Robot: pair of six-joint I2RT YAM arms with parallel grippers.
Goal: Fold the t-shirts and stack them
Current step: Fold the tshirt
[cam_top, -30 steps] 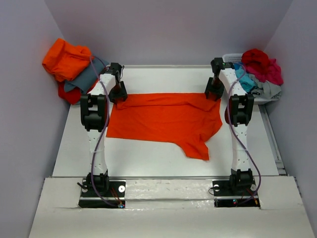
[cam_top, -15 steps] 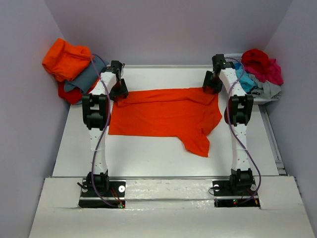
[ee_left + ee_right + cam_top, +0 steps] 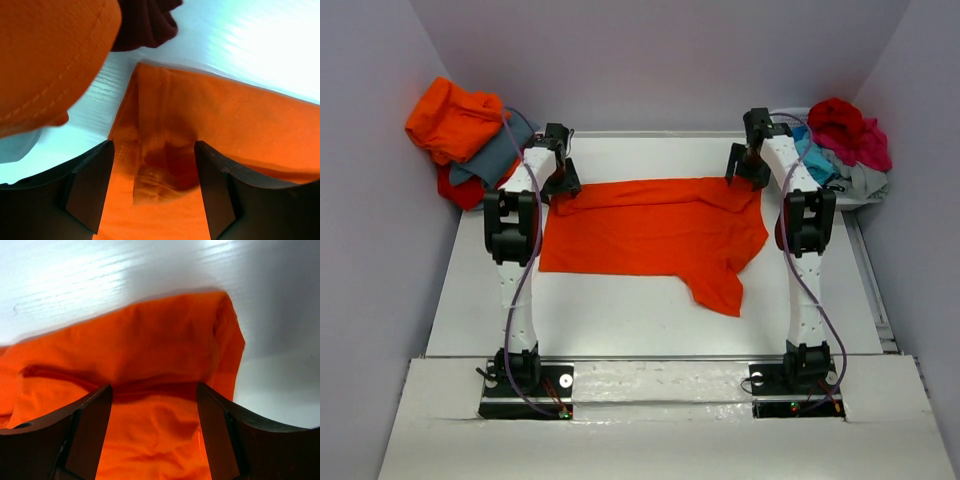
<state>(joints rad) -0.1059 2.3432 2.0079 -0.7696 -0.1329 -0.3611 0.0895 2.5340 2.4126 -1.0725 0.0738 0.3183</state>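
orange-red t-shirt [image 3: 655, 228] lies flat on table [image 3: 620, 310]; left gripper [image 3: 563, 186] and right gripper [image 3: 745, 172] both spread, nothing pinched, over its far corners.

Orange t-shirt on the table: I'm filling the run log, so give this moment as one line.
orange t-shirt: spread on table | left gripper: open over far-left corner | right gripper: open over far-right corner
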